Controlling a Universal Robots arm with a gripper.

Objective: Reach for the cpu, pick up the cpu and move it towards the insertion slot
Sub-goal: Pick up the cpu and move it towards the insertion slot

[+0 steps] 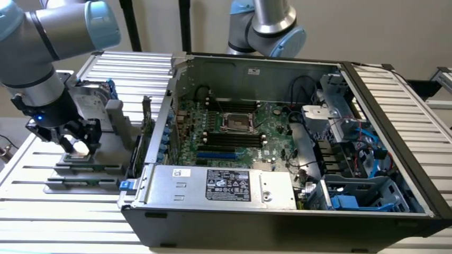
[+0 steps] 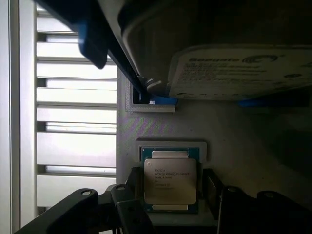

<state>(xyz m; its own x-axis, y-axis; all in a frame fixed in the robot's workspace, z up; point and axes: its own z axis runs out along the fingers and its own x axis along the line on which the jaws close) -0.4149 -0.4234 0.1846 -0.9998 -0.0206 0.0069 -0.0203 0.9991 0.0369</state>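
Observation:
The cpu [image 2: 170,179] is a small square chip with a silvery lid and printed text, lying flat in a pale holder [image 2: 171,146] on a grey fixture. My gripper [image 2: 171,195] is lowered over it, and its dark fingers [image 2: 132,192] stand on either side of the chip with narrow gaps. In the exterior view the gripper [image 1: 76,147] hangs at that view's left, over the fixture on the slatted table. The insertion slot [image 1: 236,123], a silver-framed square socket with a dark centre, sits on the motherboard inside the open computer case.
An upright silver hard drive [image 2: 234,68] with blue-edged frame stands close behind the chip, seen also as hard drive [image 1: 88,100]. The open case wall [image 1: 166,114] rises between fixture and socket. Black memory slots [image 1: 233,138] flank the socket. A second arm [image 1: 265,26] is behind the case.

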